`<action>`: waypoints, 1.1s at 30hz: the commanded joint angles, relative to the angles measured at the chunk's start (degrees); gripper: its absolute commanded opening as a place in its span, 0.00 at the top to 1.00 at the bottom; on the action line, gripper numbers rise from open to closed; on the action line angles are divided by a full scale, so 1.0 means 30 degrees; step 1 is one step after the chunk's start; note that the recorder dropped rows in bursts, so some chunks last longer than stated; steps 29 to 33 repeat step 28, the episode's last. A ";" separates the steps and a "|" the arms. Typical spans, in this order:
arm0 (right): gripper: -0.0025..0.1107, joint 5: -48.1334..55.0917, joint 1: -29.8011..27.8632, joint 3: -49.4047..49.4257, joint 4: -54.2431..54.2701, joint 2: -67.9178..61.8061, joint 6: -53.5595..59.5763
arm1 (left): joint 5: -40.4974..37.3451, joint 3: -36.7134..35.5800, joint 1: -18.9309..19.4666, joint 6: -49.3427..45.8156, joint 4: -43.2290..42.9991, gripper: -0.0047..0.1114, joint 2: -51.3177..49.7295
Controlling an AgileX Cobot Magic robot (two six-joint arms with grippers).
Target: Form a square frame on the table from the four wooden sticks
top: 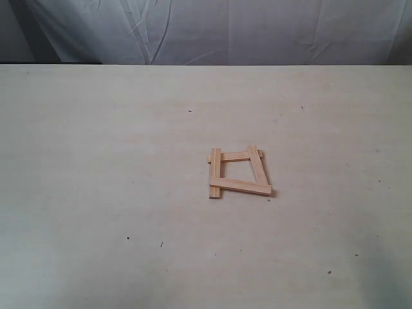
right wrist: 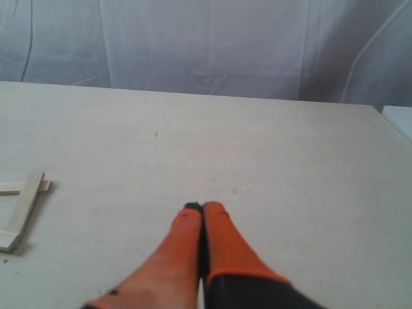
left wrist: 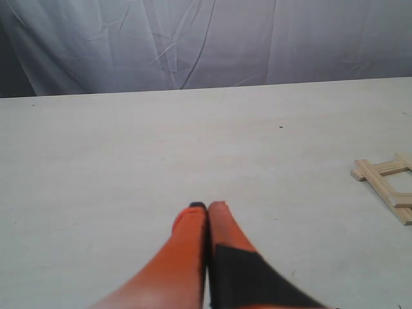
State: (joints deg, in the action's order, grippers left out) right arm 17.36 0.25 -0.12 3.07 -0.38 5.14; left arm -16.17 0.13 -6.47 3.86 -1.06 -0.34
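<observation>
The frame lies flat near the middle of the table, its four sticks overlapping at the ends. The outline is closed but skewed, with one side slanted.

Sticks judged light, stiff and thin, likely to skid on the smooth top. Stacked ends mean that shifting one disturbs its neighbours. Best hold: across the narrow width at mid-length, clear of the corners.

Left gripper and right gripper both point out over bare table, well apart from the frame, fingers pressed together, empty.
</observation>
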 commanded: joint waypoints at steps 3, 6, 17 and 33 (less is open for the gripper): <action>0.98 -0.0105 -0.0120 0.0039 -0.0062 0.0126 0.0067 | -0.0040 -0.0045 0.0776 0.0035 -0.0010 0.96 0.0112; 0.98 -0.0105 -0.0120 0.0039 -0.0062 0.0126 0.0067 | -0.0040 -0.0045 0.1690 0.0035 -0.0010 0.96 0.0112; 0.98 -0.0020 -0.0120 0.0039 -0.0027 0.0126 0.0067 | -0.0040 -0.0045 0.3227 0.0035 -0.0043 0.96 0.0112; 0.98 0.0025 -0.0120 0.0039 0.0012 0.0126 0.0067 | -0.0040 -0.0045 0.3227 0.0035 -0.0043 0.96 0.0112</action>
